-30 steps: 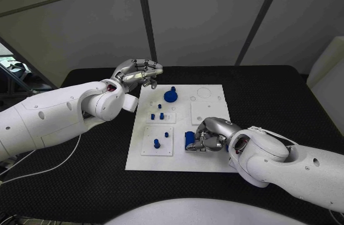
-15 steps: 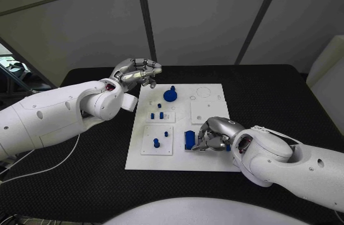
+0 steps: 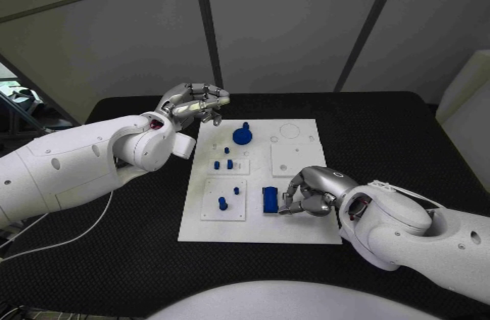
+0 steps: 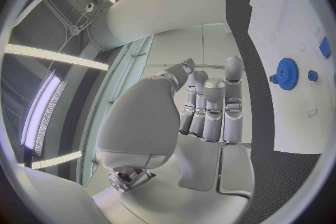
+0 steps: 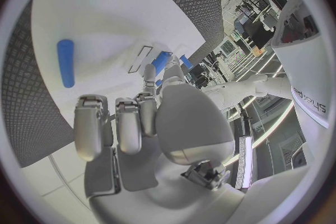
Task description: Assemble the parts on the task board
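1. Head view: the white rectangular task board (image 3: 296, 228) lies flat in the middle of the black bench (image 3: 408, 136).
2. Head view: a blue toothed gear with a centre knob (image 3: 243, 135) stands on the far part of the board. Nearer, two short blue pegs (image 3: 223, 165) stand side by side in a small raised white block, and two more blue pegs (image 3: 229, 197) stand in a larger raised block on the board's near left part.
3. Head view: a long blue bar (image 3: 270, 199) lies flat on the board between the larger block and the right hand (image 3: 314, 192).
4. Head view: the right hand rests over the board's near right part, just beside the bar. Its fingers are curled inward; whether they touch the bar cannot be told.
5. Head view: the left hand (image 3: 194, 102) is raised beyond the board's far left corner, well apart from the parts. Its fingers are curled in and hold nothing.
6. Left wrist view: the left hand's fingers (image 4: 213, 102) lie close together, bent over the palm, with nothing between them. The gear shows beyond them on the board.
7. Right wrist view: the right hand's fingers (image 5: 119, 123) are bent and enclose no part. The blue bar lies on the board.
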You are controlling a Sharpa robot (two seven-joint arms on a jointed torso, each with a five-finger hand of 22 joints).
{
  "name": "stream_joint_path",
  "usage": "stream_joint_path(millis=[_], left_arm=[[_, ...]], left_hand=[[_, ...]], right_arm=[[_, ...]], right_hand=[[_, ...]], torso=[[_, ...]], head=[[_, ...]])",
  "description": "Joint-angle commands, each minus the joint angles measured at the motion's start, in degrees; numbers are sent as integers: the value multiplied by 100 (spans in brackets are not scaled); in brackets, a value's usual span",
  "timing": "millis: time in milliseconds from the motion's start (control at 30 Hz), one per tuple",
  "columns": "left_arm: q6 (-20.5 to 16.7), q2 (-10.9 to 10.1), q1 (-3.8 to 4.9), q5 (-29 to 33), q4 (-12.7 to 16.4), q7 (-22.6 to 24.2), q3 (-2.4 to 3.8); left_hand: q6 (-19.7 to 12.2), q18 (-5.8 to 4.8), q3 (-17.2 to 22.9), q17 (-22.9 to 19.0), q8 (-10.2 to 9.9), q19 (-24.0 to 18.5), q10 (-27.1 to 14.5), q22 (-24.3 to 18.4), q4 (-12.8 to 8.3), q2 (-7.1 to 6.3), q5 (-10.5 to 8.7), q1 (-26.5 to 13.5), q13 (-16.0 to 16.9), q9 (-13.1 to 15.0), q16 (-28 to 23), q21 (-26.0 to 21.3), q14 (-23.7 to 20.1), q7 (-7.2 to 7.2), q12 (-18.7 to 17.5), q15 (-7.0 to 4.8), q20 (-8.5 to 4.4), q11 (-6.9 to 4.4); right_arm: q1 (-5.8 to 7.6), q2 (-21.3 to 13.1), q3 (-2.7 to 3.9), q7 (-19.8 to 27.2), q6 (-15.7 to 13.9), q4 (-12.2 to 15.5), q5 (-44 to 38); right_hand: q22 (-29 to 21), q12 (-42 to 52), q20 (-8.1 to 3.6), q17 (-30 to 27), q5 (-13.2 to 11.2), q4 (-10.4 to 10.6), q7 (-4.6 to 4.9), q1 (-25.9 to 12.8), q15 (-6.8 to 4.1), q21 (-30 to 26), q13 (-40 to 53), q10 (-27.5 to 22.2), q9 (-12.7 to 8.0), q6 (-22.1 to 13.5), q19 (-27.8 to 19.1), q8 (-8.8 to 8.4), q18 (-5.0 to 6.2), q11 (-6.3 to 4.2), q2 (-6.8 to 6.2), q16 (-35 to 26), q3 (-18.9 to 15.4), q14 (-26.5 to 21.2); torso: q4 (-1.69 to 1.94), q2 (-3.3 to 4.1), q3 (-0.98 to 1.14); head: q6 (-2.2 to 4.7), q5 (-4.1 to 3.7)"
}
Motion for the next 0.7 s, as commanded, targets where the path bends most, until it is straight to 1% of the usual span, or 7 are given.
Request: stream_joint_path(millis=[33,100,167,267,467,533,700], left_arm=[[51,1,7,24,0,14,1],[51,5,6,24,-3,14,-4],[49,9,6,24,-4,14,-10],[43,9,6,24,-2,14,-17],[40,8,5,24,0,15,-29],[42,11,5,24,-1,16,-34],[50,17,2,24,1,18,-41]], left_hand=[[-33,-54,27,-9,28,7,-52,5,6,40,17,25,-5,6,33,4,-41,6,32,-15,16,-5],[-33,-54,27,-9,28,7,-52,5,6,40,17,25,-5,6,33,4,-41,6,32,-15,16,-5],[-33,-54,27,-9,28,7,-52,5,6,40,17,25,-5,6,33,4,-41,6,32,-15,16,-5],[-33,-54,27,-9,28,7,-52,5,6,40,17,25,-5,6,33,4,-41,6,32,-15,16,-5],[-33,-54,27,-9,28,7,-52,5,6,40,17,25,-5,6,33,4,-41,6,32,-15,16,-5],[-33,-54,27,-9,28,7,-52,5,6,40,17,25,-5,6,33,4,-41,6,32,-15,16,-5],[-33,-54,27,-9,28,7,-52,5,6,40,17,25,-5,6,33,4,-41,6,32,-15,16,-5]], right_arm=[[9,-195,5,204,-386,89,243],[11,-376,9,220,-431,127,391],[13,-584,12,209,-433,165,507],[14,-901,14,159,-403,218,585],[12,-1257,14,-144,-449,274,274],[11,-1317,13,-261,-461,269,181],[8,-1357,11,-405,-445,255,49]], right_hand=[[1052,-204,85,1264,161,54,69,19,85,-66,-297,12,-77,-112,274,-177,-2,84,80,-42,-1,536],[1023,-337,118,1246,335,89,160,27,134,-93,-387,-47,-171,-312,252,-397,5,152,112,-51,-1,531],[1014,-421,182,1240,566,111,260,75,210,-103,-443,-81,-289,-442,246,-657,7,239,156,-55,12,530],[1015,-511,246,1244,709,133,310,153,262,-105,-504,-106,-425,-401,246,-906,10,288,220,-53,35,531],[1025,-526,267,1249,774,215,298,129,263,-99,-513,-94,-513,-226,254,-1049,8,281,250,-51,10,532],[1023,-541,267,1238,827,263,288,96,258,-101,-523,-94,-538,-151,254,-1093,9,273,224,-57,-25,530],[999,-592,259,1198,1110,374,275,29,249,-125,-553,-109,-586,-41,237,-1189,16,264,114,-78,-136,520]], torso=[[-8,-4,0],[-10,-10,-3],[7,-8,-11],[-3,1,-5],[-17,1,9],[-25,1,16],[-18,5,13]], head=[[5,-37],[14,-52],[13,-82],[28,-154],[59,-265],[63,-287],[59,-314]])
